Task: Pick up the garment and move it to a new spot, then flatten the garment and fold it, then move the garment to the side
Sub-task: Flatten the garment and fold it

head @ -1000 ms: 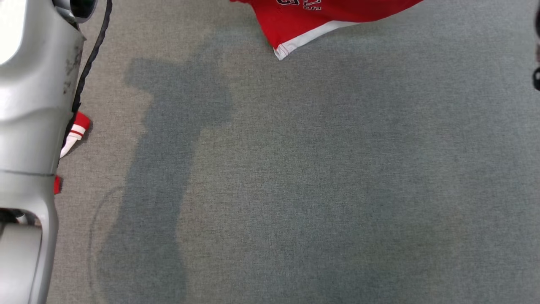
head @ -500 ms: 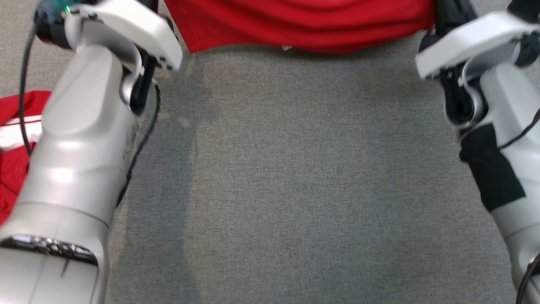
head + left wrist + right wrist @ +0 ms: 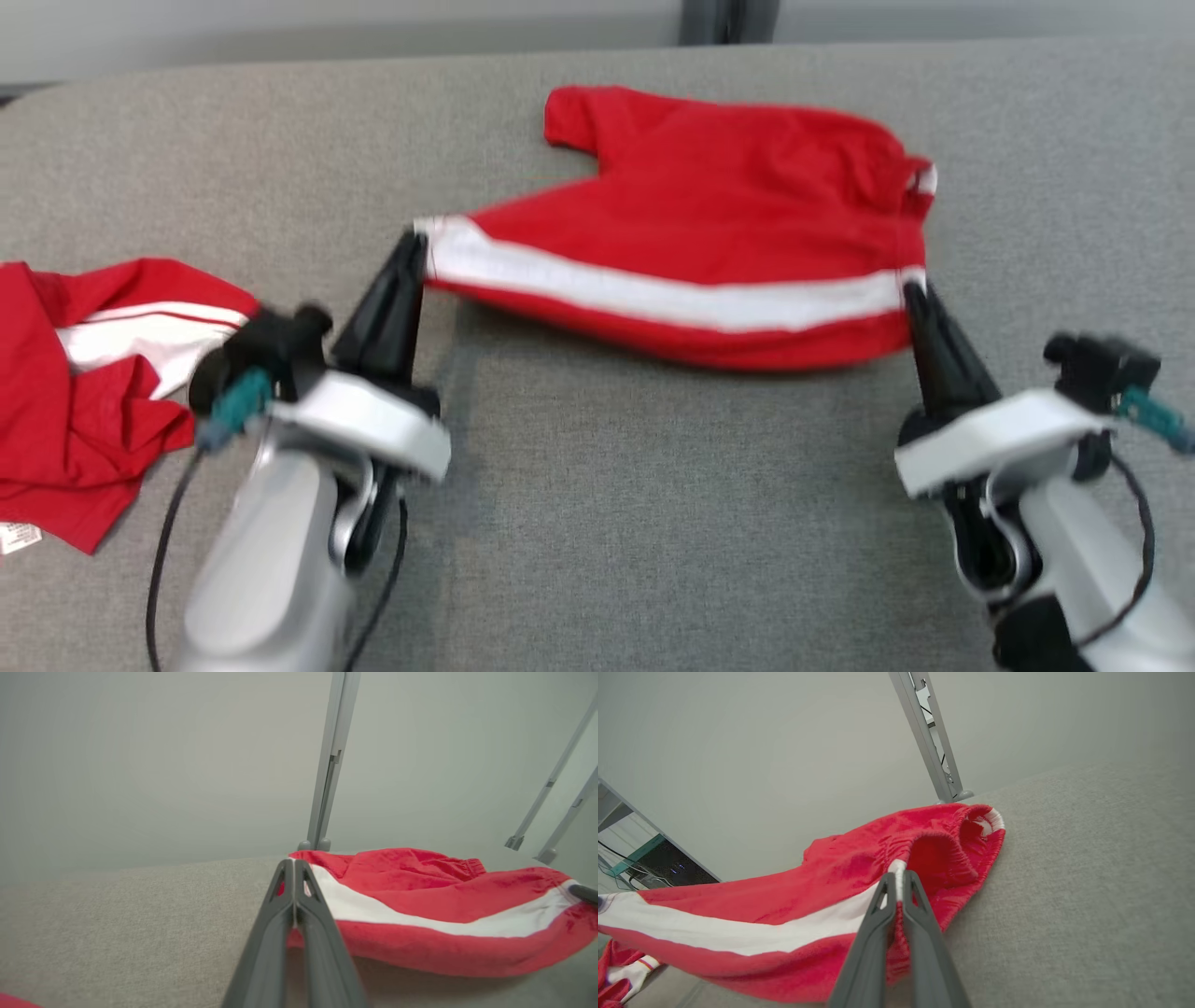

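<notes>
The head camera is looking down from above and behind at the grey fabric-covered table (image 3: 653,523). Each wrist camera is sitting low and close, looking along the left gripper (image 3: 293,862) or right gripper (image 3: 899,874). All three are sharing the red white-striped cloth garment (image 3: 709,233).

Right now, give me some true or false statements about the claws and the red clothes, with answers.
1. The left claw and the right claw are both shut on the red shorts. True.
2. The shorts' stripe is blue. False: it is white.
3. A second red garment lies at the robot's left. True.
4. The two garments touch. False: bare grey table lies between them.
</notes>
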Robot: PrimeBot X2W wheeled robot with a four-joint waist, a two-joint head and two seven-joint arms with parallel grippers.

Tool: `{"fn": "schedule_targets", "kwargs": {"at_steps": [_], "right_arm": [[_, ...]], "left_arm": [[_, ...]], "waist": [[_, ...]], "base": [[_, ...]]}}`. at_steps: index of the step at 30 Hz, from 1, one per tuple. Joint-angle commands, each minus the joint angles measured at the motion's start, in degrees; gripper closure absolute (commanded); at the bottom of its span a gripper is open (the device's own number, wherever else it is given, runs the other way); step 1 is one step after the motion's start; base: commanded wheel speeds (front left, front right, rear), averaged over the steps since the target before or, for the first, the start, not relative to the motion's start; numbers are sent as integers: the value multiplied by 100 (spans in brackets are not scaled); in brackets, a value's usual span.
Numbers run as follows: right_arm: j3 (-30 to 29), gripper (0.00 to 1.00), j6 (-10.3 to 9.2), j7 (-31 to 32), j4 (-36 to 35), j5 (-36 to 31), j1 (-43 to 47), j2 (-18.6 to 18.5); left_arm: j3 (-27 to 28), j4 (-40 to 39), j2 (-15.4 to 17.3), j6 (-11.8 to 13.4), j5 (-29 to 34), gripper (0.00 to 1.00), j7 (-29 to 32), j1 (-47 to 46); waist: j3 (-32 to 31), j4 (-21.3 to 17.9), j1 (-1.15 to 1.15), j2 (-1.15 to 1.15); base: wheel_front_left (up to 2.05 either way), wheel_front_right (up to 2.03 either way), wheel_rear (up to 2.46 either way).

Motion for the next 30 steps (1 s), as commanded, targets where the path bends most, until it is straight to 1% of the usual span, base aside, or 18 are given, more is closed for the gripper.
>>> {"fn": "schedule_targets", "kwargs": {"at_steps": [1, 5, 9, 10, 16, 20, 23, 26, 30], "right_arm": [[-26, 100, 3, -41, -125, -10, 198, -15], [-29, 100, 3, -42, -670, -127, 1159, -16], [-160, 100, 3, -41, -1157, -334, 2065, -30], [-278, 100, 3, -42, -1386, -450, 2473, -23], [-397, 100, 2, -42, -1931, -761, 3572, 43], [-518, 100, 2, -34, -2220, -920, 4204, 108], [-572, 100, 2, 93, -2433, -1034, 4532, 110], [-672, 100, 2, 209, -2589, -1115, 4701, 115], [-755, 100, 2, 308, -2669, -1155, 4608, 190]], "left_arm": [[69, -189, 30, -28, 36, 100, 2, 229], [314, -1099, 7, -54, 72, 100, 2, 1470], [492, -1777, -41, -61, 76, 100, 2, 2554], [546, -2035, -66, -5, 85, 100, 2, 3026], [579, -2557, -101, 191, 65, 100, 2, 4060], [549, -2857, -107, 333, 8, 100, 57, 4512], [542, -3038, -109, 402, -48, 100, 154, 4768], [557, -3187, -61, 457, -44, 100, 228, 4854], [601, -3223, -10, 481, -59, 100, 322, 4665]], "waist": [[-235, -30, 0, 0], [-526, -76, 0, 0], [-783, -75, 0, 0], [-896, -54, 0, 0], [-1203, 29, 0, 0], [-1368, 58, 0, 0], [-1461, 23, 0, 0], [-1498, -31, 0, 0], [-1494, -94, 0, 0]], "base": [[0, 0, 0], [0, 0, 0], [0, 0, 0], [0, 0, 0], [0, 0, 0], [0, 0, 0], [0, 0, 0], [0, 0, 0], [0, 0, 0]]}}
